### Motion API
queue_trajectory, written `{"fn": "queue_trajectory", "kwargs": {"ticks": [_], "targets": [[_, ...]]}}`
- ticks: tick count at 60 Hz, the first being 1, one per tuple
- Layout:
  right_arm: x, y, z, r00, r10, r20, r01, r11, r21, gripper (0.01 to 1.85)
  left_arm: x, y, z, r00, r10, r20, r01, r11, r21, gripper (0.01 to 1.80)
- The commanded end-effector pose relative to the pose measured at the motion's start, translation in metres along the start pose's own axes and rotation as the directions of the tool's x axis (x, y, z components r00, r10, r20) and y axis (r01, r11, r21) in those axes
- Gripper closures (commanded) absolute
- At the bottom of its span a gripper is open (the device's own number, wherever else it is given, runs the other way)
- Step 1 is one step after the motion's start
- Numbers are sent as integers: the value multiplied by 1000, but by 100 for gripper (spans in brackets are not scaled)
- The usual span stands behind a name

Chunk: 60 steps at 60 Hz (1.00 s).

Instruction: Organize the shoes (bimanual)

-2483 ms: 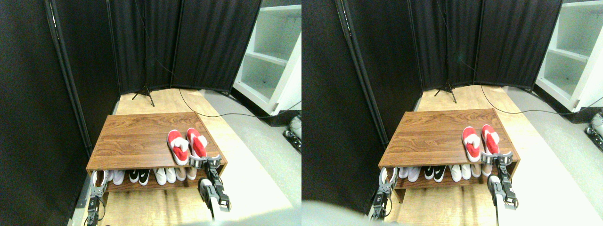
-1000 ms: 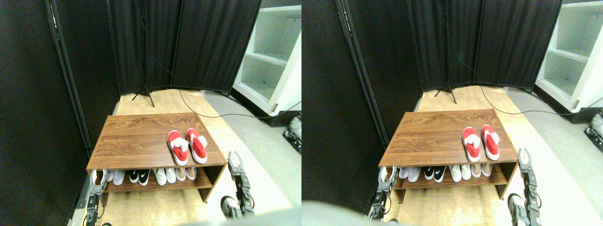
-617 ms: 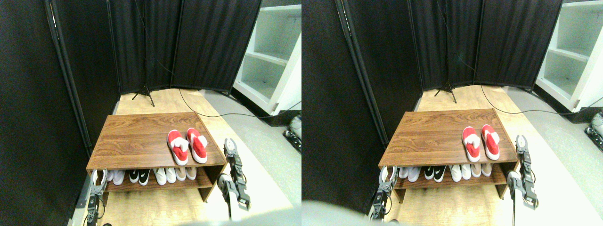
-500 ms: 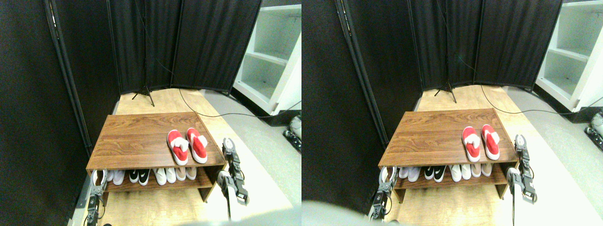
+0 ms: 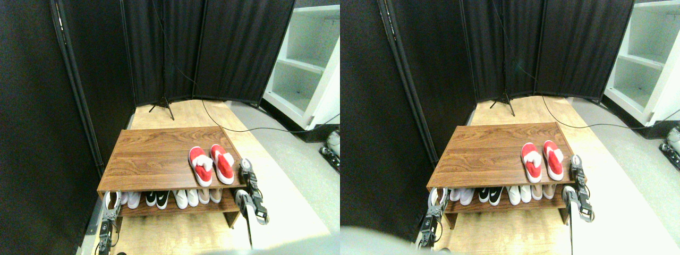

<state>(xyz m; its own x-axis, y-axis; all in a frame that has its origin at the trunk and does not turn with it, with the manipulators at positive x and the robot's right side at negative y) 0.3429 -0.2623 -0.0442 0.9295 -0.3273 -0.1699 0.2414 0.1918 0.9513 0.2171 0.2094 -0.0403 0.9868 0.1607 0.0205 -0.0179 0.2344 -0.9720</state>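
Observation:
The two red shoes stand side by side, toes pointing away, on the right part of the wooden rack's top [image 5: 154, 156]. The left shoe [image 5: 201, 165] reaches the front edge, and the right shoe [image 5: 222, 163] lies close beside it. My right gripper [image 5: 246, 166] is raised just off the rack's right end, level with the top board and a little right of the right shoe, touching nothing. My left gripper [image 5: 111, 201] stands open low at the rack's front left corner, holding nothing.
A row of white, beige and black-and-white shoes [image 5: 175, 197] fills the rack's lower shelf. Black folding screens [image 5: 212, 48] close off the back and left. A white shelving unit [image 5: 308, 69] stands at the right. A cable [image 5: 255, 129] and a tripod foot [image 5: 164, 106] lie behind the rack.
My right manipulator left the front edge by the right shoe, moved out to the right, then came back left to the rack's right end. The shoes and my left gripper have not moved.

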Motion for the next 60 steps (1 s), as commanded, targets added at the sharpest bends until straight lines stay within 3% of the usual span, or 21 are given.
{"fn": "queue_trajectory", "kwargs": {"ticks": [1,19,25,33,60], "targets": [[2,9,-12,999,44,-30,-44,999,-23,185,2,-8,0,998,-56,13,56,998,2,156],[9,10,-31,997,4,-76,-13,994,-112,185,1,-5,1,998,-64,20,64,998,15,155],[9,10,-34,997,-23,-79,17,996,-85,185,0,-5,2,998,-64,27,63,998,9,155],[9,9,-37,993,7,-120,-23,991,-129,185,-1,-5,2,997,-68,28,68,998,13,156],[3,8,-61,983,-9,-182,2,999,-39,185,-8,-6,5,994,-92,49,93,996,2,157]]}}
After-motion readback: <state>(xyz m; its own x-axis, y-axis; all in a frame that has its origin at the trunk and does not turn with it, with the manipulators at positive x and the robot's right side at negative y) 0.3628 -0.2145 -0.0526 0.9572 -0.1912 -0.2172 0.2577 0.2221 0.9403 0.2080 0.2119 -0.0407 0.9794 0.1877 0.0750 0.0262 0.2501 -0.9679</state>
